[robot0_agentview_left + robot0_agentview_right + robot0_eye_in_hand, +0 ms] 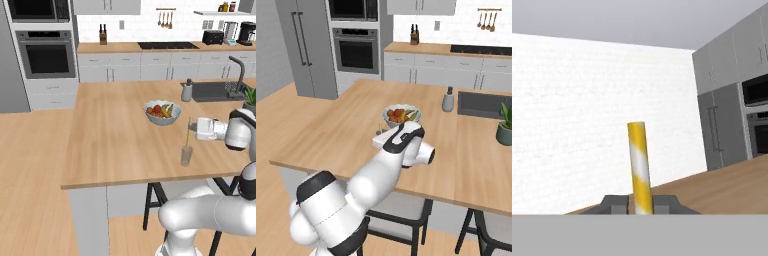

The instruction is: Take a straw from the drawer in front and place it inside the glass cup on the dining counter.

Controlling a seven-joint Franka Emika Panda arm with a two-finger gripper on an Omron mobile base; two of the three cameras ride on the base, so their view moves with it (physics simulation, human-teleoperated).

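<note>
In the left base view I see the gripper [191,128] reaching sideways over the dining counter [110,140], its fingers around the straw [188,131] but not closed tight on it. The straw stands upright, its lower end just above or at the mouth of the glass cup [186,155]; I cannot tell whether it has entered. The cup stands near the counter's front edge, in front of the fruit bowl [162,113] and apart from it. A dispenser bottle [187,91] stands farther back, beside the sink [215,90].

From the right base view my own arm covers most of the hand. I make out the straw's top [381,126] as a thin sliver poking up just left of the wrist, in front of the bowl [401,116]. The bottle [448,99] sits beyond it, near the sink [483,104], and a potted plant [504,129] stands at the right edge.

In the hand view the straw [639,167] stands between the fingers, with a gap between it and the left one. It rises straight between them, yellow with pale stripes, against a white wall and grey cabinets [727,110], with the wood top [727,187] below.
</note>
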